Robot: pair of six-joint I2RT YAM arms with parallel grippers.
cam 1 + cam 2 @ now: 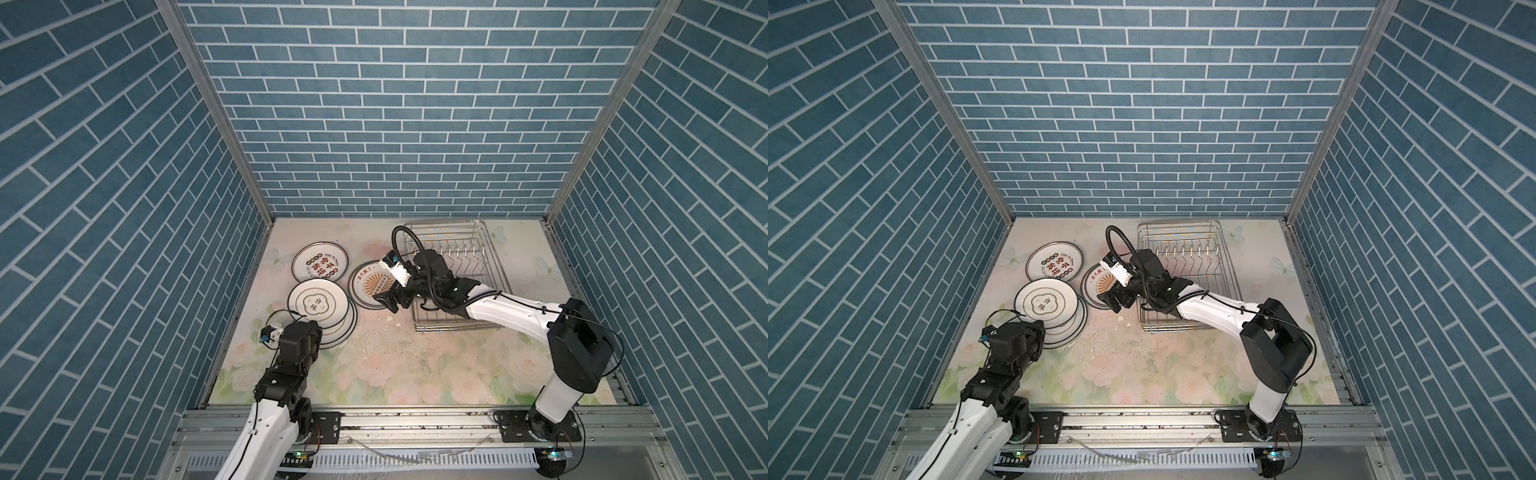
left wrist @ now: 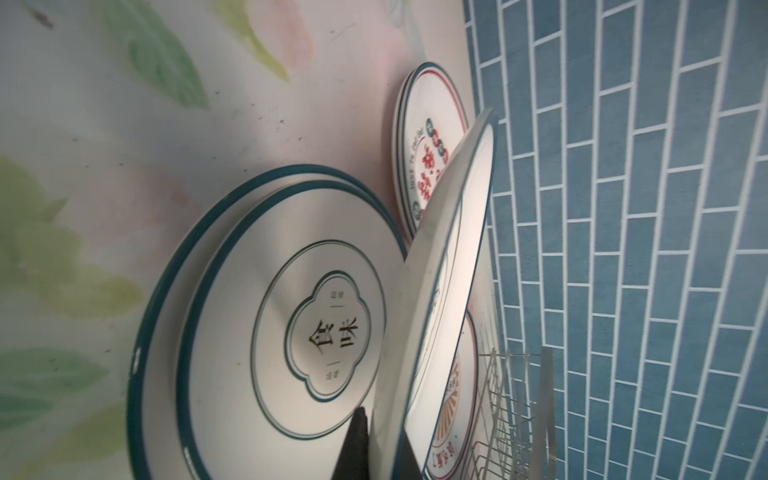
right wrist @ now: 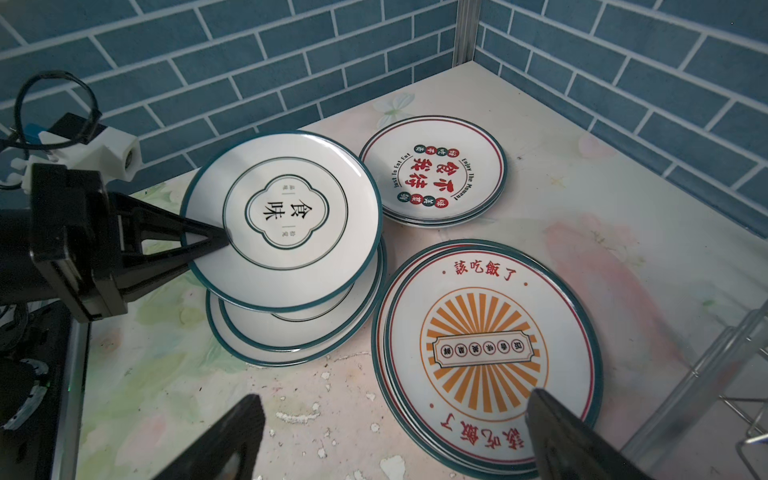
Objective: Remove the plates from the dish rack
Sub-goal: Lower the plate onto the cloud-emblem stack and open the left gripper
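1. Because the left gripper (image 3: 208,245) pinches only the rim of the held plate (image 3: 282,220), the plate can pivot in the jaws or slip out, and a hard drop could chip it. The plate is white with a dark rim and a flower outline around two characters. It hangs tilted just above the flower stack (image 3: 299,332).
2. The flower stack lies splayed on the table (image 3: 623,291), each plate offset from the next. An off-centre release may let the top plate slide off or tip the pile.
3. The character plates (image 3: 432,178), apparently two, lie flat and nested near the back corner and carry red-black print. They sit near the held plate, so a sideways swing could knock them.
4. The sunburst stack (image 3: 486,349) lies flat between the flower stack and the rack (image 1: 478,266), showing orange rays and red characters. The right gripper (image 3: 395,401) hovers at its near edge, jaws spread wide with nothing between them. A low move could catch a finger on the rim and drag the stack.
5. The rack stands on the right, close beside the sunburst stack; whether they touch cannot be told. No plate shows in it, though the right arm (image 1: 511,309) covers part. That arm reaches over the rack and could hook the wire.
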